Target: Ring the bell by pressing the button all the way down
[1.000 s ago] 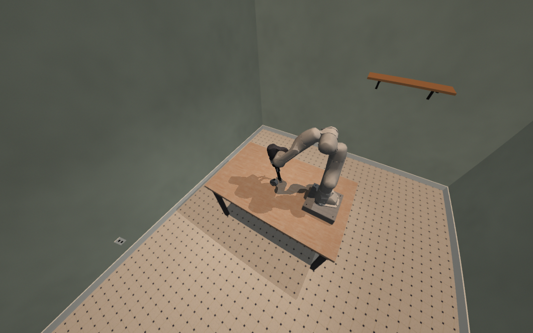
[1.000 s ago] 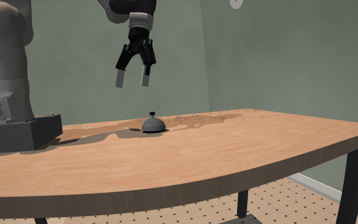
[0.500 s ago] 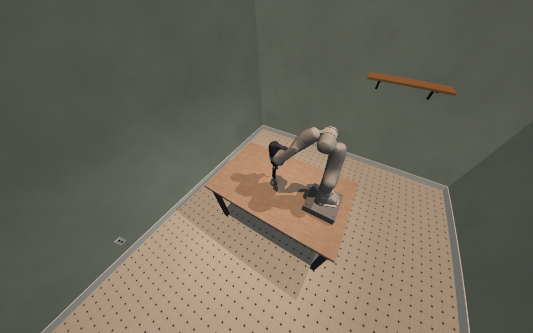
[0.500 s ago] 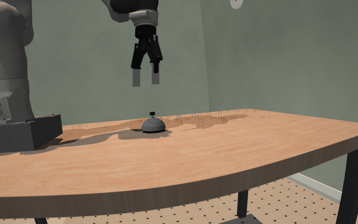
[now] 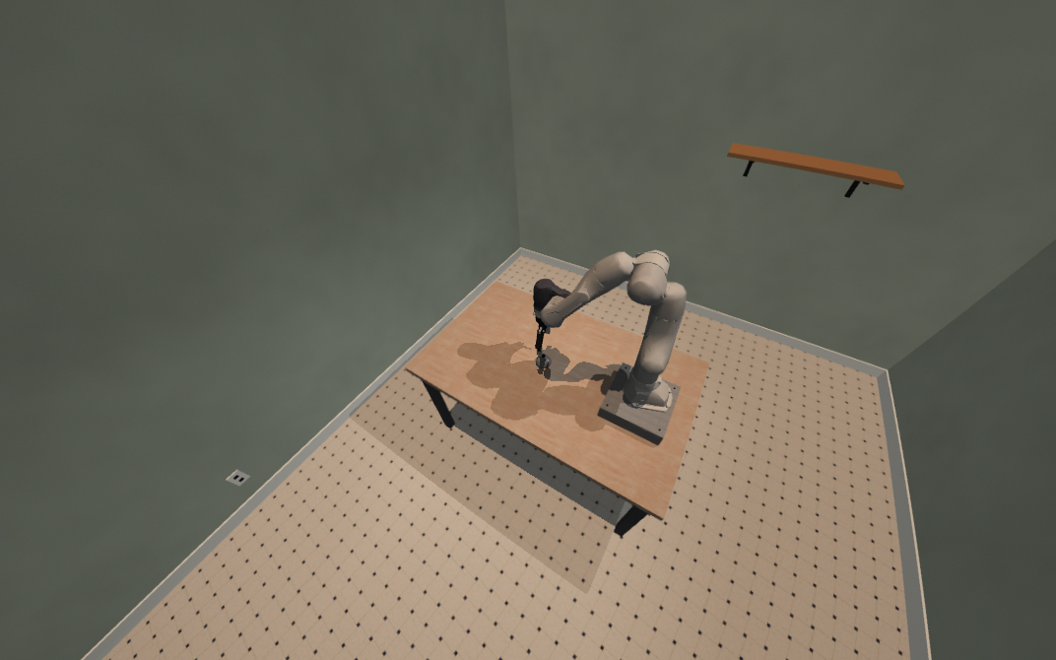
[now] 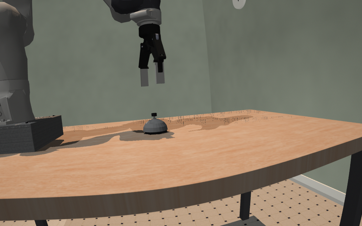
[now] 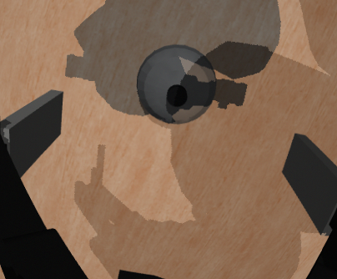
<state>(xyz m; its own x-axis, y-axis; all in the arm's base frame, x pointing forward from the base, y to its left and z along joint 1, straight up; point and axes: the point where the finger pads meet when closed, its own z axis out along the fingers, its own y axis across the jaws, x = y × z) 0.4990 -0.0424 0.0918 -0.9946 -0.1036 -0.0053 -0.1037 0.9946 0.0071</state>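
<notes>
We see the bell (image 6: 154,126) standing upright on the wooden table (image 6: 193,157), a smooth grey dome on a thin dark base, with a small black button (image 6: 153,114) on a short stem at its top. We find nothing in view that holds or contains anything. The table top shows a warm, streaked wood grain with a straight front edge and rests on plain black legs. Above the bell, well apart from it, hangs the gripper (image 6: 152,80), pointing straight down; its fingers (image 6: 144,77) are spread wide with nothing between them, flat pale rectangular pads on black linkages. From the wrist view we look down on the bell (image 7: 175,84) as a round dark disc, slightly ahead of the midline between the two pads (image 7: 316,182), lying in the arm's shadow. The arm's matte grey casing rises from a dark, blocky base (image 6: 44,132) on the table.
</notes>
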